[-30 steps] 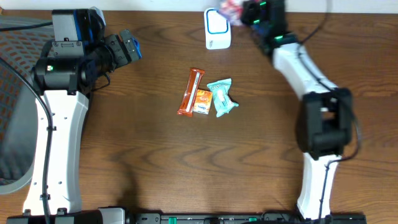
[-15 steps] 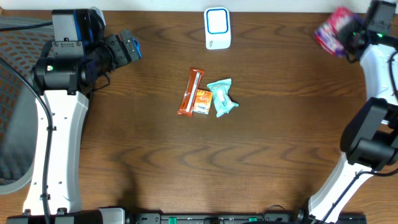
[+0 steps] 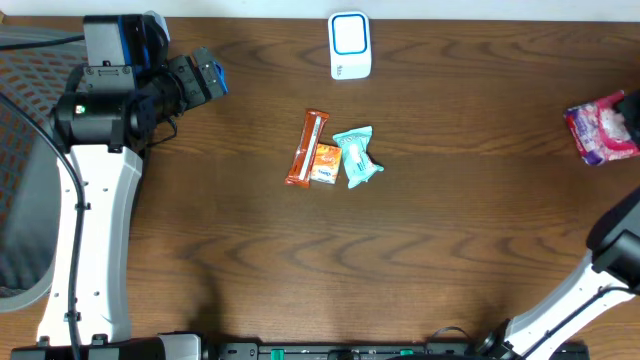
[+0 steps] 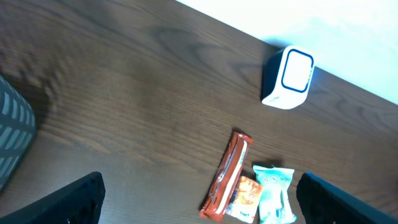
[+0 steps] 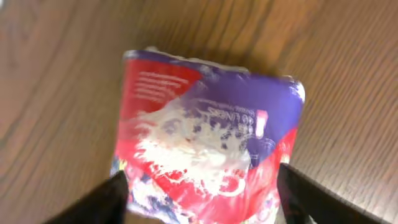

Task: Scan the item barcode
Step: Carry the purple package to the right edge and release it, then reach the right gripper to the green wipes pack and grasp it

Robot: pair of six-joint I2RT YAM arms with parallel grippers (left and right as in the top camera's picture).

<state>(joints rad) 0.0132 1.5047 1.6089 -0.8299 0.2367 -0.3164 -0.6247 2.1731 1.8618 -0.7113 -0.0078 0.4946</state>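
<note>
A red, white and purple packet lies at the table's far right edge. In the right wrist view the packet fills the middle of the frame, and my right gripper stands open, its dark fingers wide apart on either side of it. The white barcode scanner with a blue window stands at the back centre, also in the left wrist view. My left gripper hangs open at the back left with nothing between its fingers.
An orange bar, a small orange packet and a teal packet lie together mid-table. A grey basket stands at the left edge. My right arm's base is at the front edge, right of centre.
My right arm has swung the red and purple packet from beside the scanner to the table's far right edge. Its jaws have spread apart round the packet. The left arm has not moved.
</note>
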